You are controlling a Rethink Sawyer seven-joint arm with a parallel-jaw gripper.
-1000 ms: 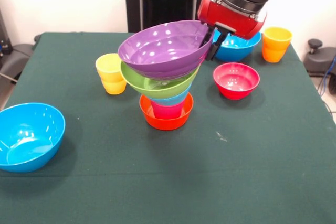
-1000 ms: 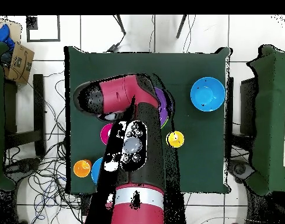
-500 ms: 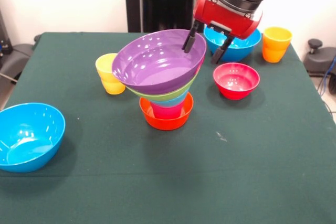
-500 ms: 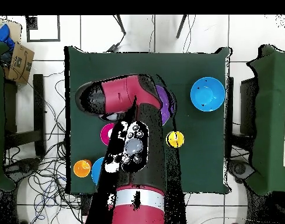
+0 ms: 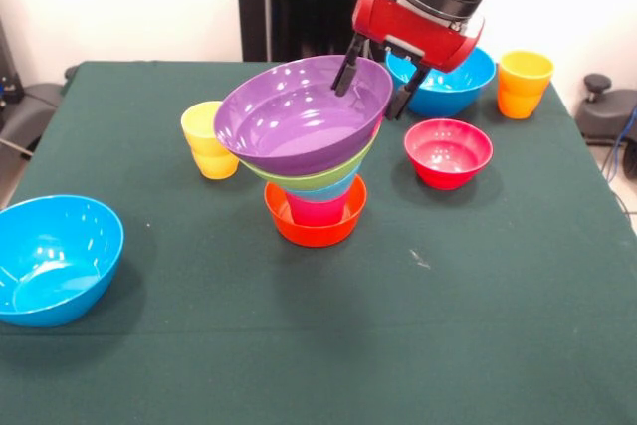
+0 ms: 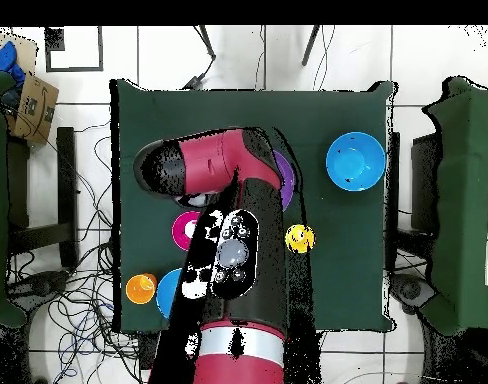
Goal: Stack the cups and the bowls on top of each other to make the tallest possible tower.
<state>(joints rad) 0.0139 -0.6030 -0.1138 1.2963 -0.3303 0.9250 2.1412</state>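
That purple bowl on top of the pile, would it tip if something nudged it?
Probably. The purple bowl sits tilted and is far wider than the orange bowl at the base. Its glossy plastic looks light and slippery. The open gripper straddles its rim.

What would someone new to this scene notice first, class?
Mid-table stands the tower, widening from an orange bowl up to a tilted purple bowl. The open gripper hangs at the purple bowl's far rim, one finger on each side of it. A blue bowl sits alone at the front view's near left.
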